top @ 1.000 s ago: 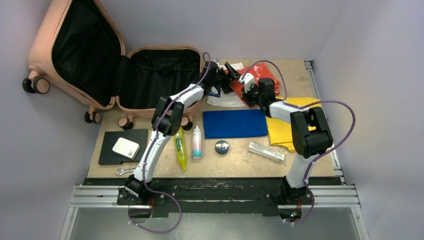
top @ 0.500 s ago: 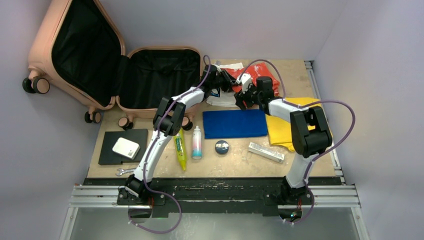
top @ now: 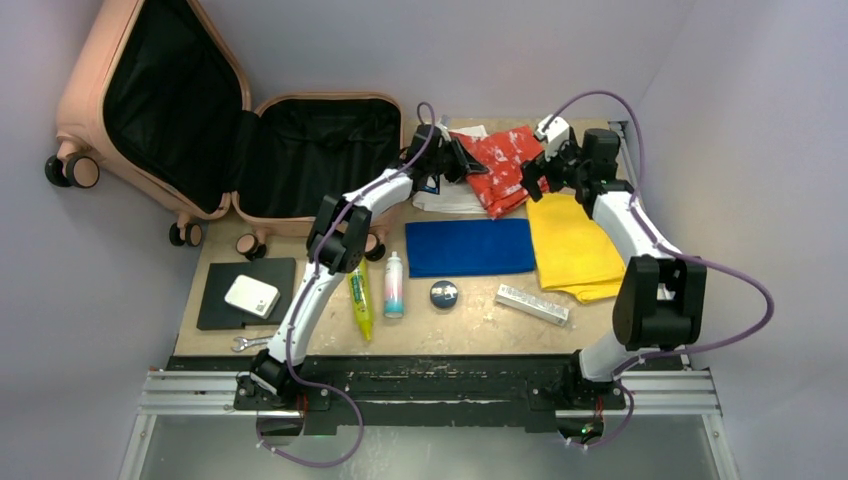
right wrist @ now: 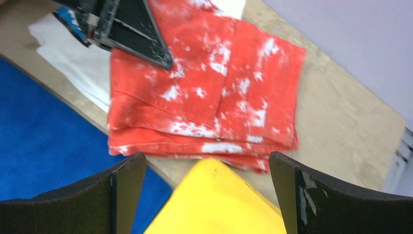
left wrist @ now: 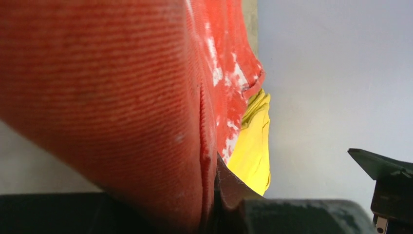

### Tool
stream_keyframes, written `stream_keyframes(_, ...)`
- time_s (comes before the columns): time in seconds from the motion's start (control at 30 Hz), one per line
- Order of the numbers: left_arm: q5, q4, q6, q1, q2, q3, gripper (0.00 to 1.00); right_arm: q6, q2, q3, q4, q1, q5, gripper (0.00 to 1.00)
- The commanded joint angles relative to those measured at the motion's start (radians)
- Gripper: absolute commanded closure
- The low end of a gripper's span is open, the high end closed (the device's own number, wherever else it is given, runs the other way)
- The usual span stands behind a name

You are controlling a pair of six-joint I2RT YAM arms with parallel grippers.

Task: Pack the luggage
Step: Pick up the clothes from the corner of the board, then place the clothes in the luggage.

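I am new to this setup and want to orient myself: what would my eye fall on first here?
First the big pink luggage, open at the far left with its black lining showing. Next the red cloth at the far middle, its corner pinched by the left gripper, while the right gripper hangs open beside it, over the yellow cloth.
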Motion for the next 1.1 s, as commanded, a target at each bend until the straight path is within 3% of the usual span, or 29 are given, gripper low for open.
stream_keyframes(0.0,-0.007,-0.036,0.187,-0.045,-0.154,0.114,1.0,0.057,-0.072,-0.086,0.072,0.0,0.116,0.01)
stream_keyframes(0.37,0.067,-0.033,0.316,-0.028,-0.297,0.134,1.0,0.104,-0.147,-0.155,0.121,-0.002,0.152,0.01)
stream_keyframes(0.67,0.213,-0.086,0.252,0.161,-0.451,-0.018,1.0,0.102,-0.221,-0.206,0.146,-0.002,0.15,0.01)
stream_keyframes(0.87,0.38,-0.369,0.364,0.324,-0.467,-0.065,1.0,0.099,-0.256,-0.224,0.155,-0.002,0.147,0.01)
stream_keyframes(1.07,0.47,-0.771,0.664,0.454,-0.443,0.0,1.0,0.102,-0.254,-0.219,0.159,-0.002,0.149,0.01)
